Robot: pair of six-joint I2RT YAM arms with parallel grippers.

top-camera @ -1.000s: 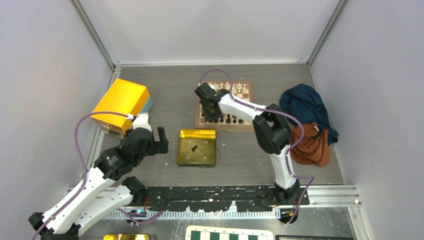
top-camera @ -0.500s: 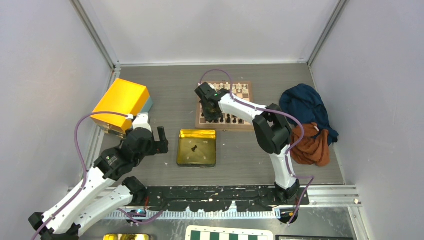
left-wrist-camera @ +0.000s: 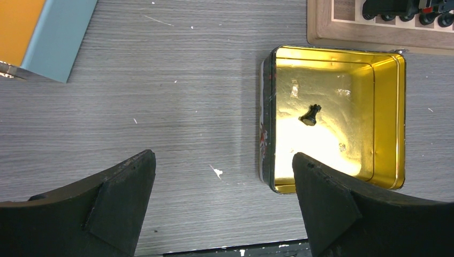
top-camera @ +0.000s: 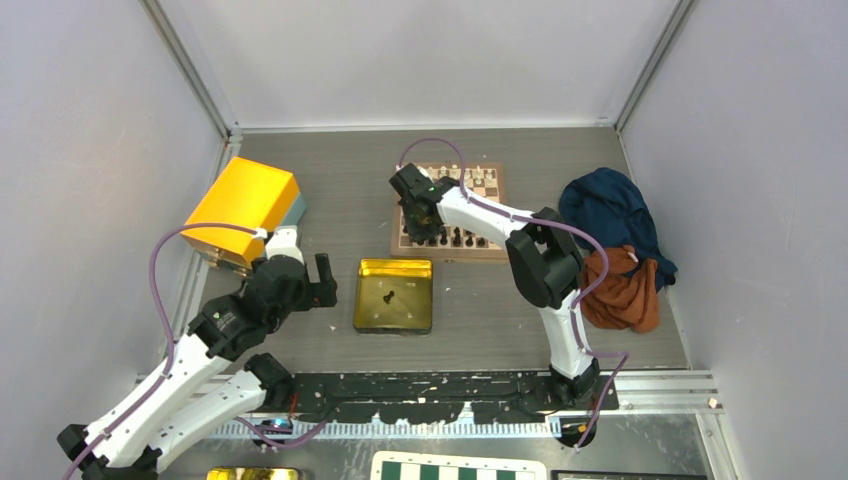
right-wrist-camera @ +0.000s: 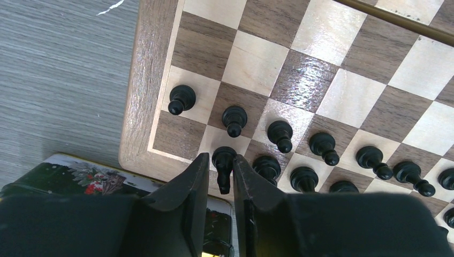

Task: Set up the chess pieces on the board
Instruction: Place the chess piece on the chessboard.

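top view, left tool [top-camera: 322,283]: I see its jaws standing wide apart with nothing in them, well above the tabletop [top-camera: 330,180].
top view, tin [top-camera: 362,300]: just right of the left tool; a loose piece [top-camera: 389,297] lies inside.
top view, right tool [top-camera: 415,200]: it hangs over the near left part of the board [top-camera: 470,257]; from here I cannot tell how its jaws stand.
top view, black pieces [top-camera: 455,238]: lined up along the board's near edge, right of that tool.
top view, box [top-camera: 243,207]: yellow, beyond the left tool and to its left.
top view, cloths [top-camera: 615,250]: a blue one and an orange one, right of the right arm.
left wrist, left tool [left-wrist-camera: 222,158]: both fingers [left-wrist-camera: 120,198] are far apart, and I see only tabletop [left-wrist-camera: 176,107] between them.
left wrist, tin [left-wrist-camera: 266,118]: ahead and to the right of the tips; the loose piece [left-wrist-camera: 310,114] lies on its side on the gold floor.
left wrist, board [left-wrist-camera: 321,37]: one corner shows beyond the tin.
left wrist, box [left-wrist-camera: 59,37]: far ahead on the left.
right wrist, right tool [right-wrist-camera: 219,163]: I have it clamped on the held piece [right-wrist-camera: 223,160], a black one.
right wrist, held piece: between the tips, over the cream square next to the corner of the board [right-wrist-camera: 147,80]; I cannot tell whether it touches.
right wrist, black pieces [right-wrist-camera: 281,135]: one row just ahead of the tips, another running off to their right.
right wrist, tin [right-wrist-camera: 80,179]: its printed wall shows left of the fingers.
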